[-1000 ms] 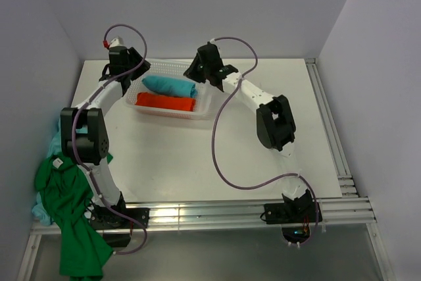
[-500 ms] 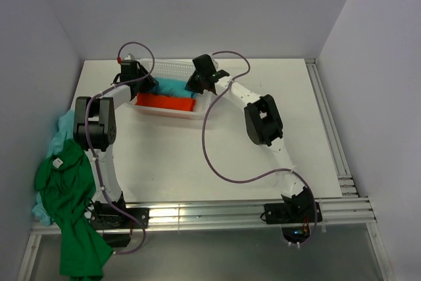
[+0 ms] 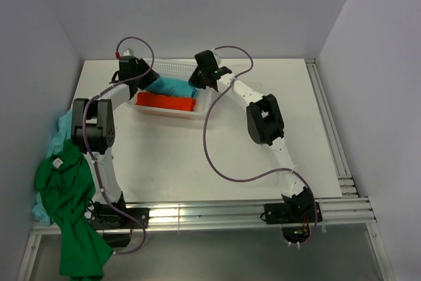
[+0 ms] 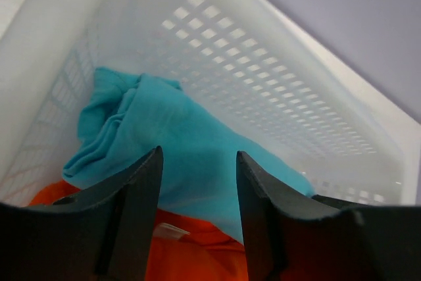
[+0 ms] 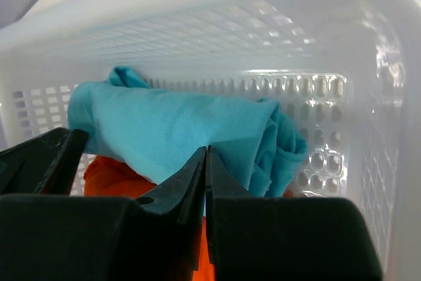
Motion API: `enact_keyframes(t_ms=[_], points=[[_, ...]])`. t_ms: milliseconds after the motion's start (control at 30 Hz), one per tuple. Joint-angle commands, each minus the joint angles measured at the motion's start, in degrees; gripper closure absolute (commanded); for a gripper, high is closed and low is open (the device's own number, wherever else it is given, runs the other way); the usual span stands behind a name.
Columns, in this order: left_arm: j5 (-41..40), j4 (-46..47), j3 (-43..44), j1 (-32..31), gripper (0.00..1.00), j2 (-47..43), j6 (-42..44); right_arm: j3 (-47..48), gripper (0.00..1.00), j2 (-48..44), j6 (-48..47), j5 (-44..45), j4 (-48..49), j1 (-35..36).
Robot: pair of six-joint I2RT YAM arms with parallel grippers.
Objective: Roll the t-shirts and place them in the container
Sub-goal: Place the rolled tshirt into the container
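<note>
The turquoise t-shirt (image 3: 174,87) lies rolled up in the white mesh basket (image 3: 172,66), which sits toward 11 o'clock on the table (image 3: 296,110). The roll runs from 9 to 3 o'clock along the basket's far wall. Touching it on its 6 o'clock side is the orange t-shirt (image 3: 166,102), also rolled. The left gripper (image 4: 198,156) reaches into the basket at the turquoise roll's 9 o'clock end. Its fingers are spread apart with the cloth showing between them, and they hold nothing. The right gripper (image 5: 205,153) comes in at the 3 o'clock end. Its fingers are pressed together in front of the roll, and I see no cloth caught between them. Well apart from all this, at 8 o'clock, the dark green t-shirt (image 3: 69,195) hangs crumpled over the table's edge, with the pale blue t-shirt (image 3: 59,137) bunched under and beside it.
</note>
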Motion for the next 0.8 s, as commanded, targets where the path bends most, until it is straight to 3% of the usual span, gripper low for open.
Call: enact_keyframes(t_ms=[0, 133, 267, 400, 600, 767], points=[[0.31, 0.83, 0.23, -0.27, 0.47, -9.01, 0.93, 2.03, 0.9, -6.52, -5.87, -0.1, 3.52, -0.66], [-0.91, -0.93, -2.04, -1.59, 0.45, -15.08, 2.86, -10.59, 0.87, -17.65, -8.94, -1.24, 8.71, -0.66], [-2.41, -1.89, -6.79, -3.35, 0.41, -22.63, 3.92, -21.95, 0.71, -28.22, -14.38, 1.65, 10.91, -0.75], [-3.8, -1.72, -15.13, -5.37, 0.24, -33.27, 4.1, -35.22, 0.62, -39.99, -17.65, 2.36, 14.69, -0.66], [-5.39, 0.39, -31.39, -9.76, 0.24, -45.57, 1.29, -56.3, 0.62, -54.59, -18.88, 3.93, 13.47, 0.74], [-7.42, 2.4, -43.7, -13.46, 0.26, -54.19, -0.47, -64.68, 0.64, -61.19, -18.71, 5.79, 11.53, 3.64]])
